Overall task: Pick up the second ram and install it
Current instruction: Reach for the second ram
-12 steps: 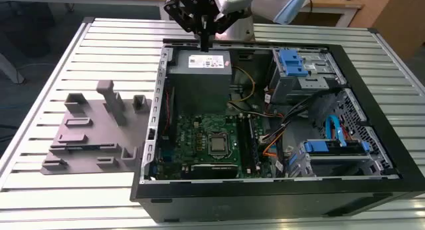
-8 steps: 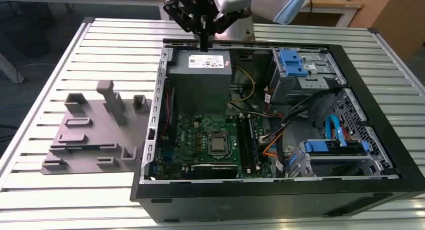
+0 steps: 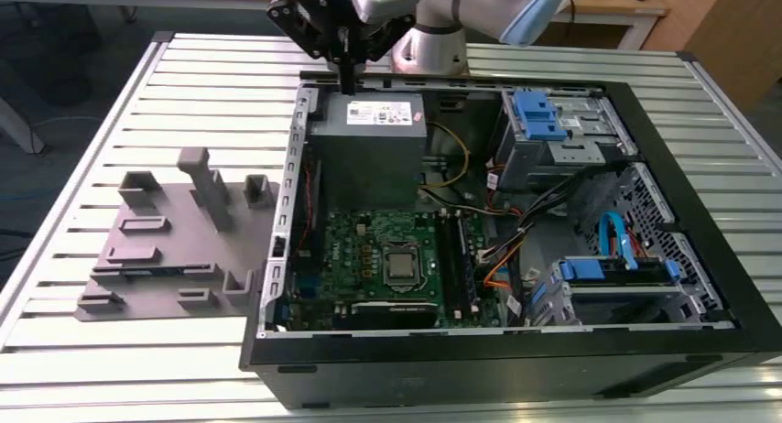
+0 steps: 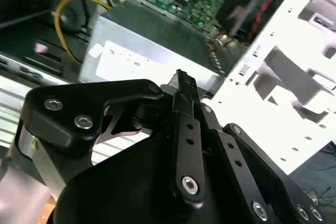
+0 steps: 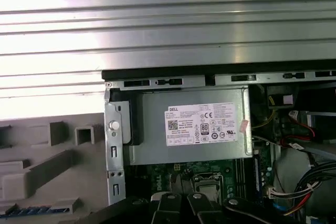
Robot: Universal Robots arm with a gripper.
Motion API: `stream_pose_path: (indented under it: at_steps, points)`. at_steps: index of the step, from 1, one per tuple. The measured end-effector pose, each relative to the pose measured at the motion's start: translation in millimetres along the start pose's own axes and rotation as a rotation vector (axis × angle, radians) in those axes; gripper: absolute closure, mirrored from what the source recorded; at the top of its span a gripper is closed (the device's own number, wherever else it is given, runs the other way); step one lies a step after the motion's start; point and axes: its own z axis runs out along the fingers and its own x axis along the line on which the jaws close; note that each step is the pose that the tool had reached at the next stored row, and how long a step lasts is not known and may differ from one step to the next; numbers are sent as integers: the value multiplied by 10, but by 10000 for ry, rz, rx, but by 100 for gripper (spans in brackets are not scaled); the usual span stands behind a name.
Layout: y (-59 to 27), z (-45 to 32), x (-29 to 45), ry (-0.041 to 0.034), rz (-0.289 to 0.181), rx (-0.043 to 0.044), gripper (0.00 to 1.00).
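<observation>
Gripper [image 3: 348, 86] over power supply [image 3: 366, 135], at the back edge of the open computer case [image 3: 489, 368].
My jaws are narrow, fingertips [image 4: 181, 85] pressed together. Gray fixture [image 3: 171, 249] lies on table [image 3: 73, 350], exterior view's left of the case. Cannot tell where the second ram sits.

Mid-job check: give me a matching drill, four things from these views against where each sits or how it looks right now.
1 gripper
2 power supply
3 grey fixture
4 motherboard

A outside the case, exterior view's left
B over the case's far end
C green, flat inside the case
D grey box, white label

Pairs: 1-B, 2-D, 3-A, 4-C
</observation>
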Motion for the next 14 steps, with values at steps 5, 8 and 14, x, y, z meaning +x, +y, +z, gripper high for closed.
stream_pose_path:
  at_steps: [5, 8, 14]
  points:
    - [-17, -5, 225, -2, -2, 1, 93]
    - [-26, -7, 344, -3, 0, 0, 93]
    - [-46, -13, 603, -5, -2, 0, 93]
